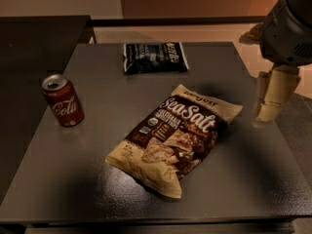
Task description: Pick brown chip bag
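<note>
crinkly tan and dark brown chip bag flat, askew on table; cola can left, dark bag behind; gripper hanging right, apart, fully open.
</note>
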### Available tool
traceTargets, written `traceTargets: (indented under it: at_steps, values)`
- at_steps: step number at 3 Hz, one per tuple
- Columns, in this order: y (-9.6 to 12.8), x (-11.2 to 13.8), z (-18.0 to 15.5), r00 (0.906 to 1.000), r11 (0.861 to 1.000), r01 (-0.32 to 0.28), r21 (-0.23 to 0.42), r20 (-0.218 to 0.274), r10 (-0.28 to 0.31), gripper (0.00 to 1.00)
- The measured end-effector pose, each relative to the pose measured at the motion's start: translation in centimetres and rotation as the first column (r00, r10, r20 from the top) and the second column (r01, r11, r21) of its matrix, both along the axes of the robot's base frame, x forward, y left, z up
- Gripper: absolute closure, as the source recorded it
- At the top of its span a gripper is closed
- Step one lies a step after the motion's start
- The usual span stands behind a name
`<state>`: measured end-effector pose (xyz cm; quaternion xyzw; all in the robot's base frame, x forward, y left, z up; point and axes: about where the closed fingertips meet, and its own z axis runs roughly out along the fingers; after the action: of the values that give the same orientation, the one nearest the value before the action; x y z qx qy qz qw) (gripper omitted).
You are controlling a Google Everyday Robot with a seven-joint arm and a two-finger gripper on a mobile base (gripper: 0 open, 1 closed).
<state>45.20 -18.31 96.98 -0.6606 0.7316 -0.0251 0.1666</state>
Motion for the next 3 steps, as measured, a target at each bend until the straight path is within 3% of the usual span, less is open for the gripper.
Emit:
traceTargets:
  at_steps: [1, 2, 3]
  values:
    - [2.5, 1.3, -1.8, 0.9946, 0.995, -0.101, -0.017, -0.026, 0.101, 0.00]
    - [4.4, 2.3, -4.1, 0.9795, 0.980, -0.194, -0.047, -0.067, 0.190, 0.00]
    - [5.7, 2.8, -6.5, 0.9586, 0.959, -0.273, -0.072, -0.104, 0.265, 0.00]
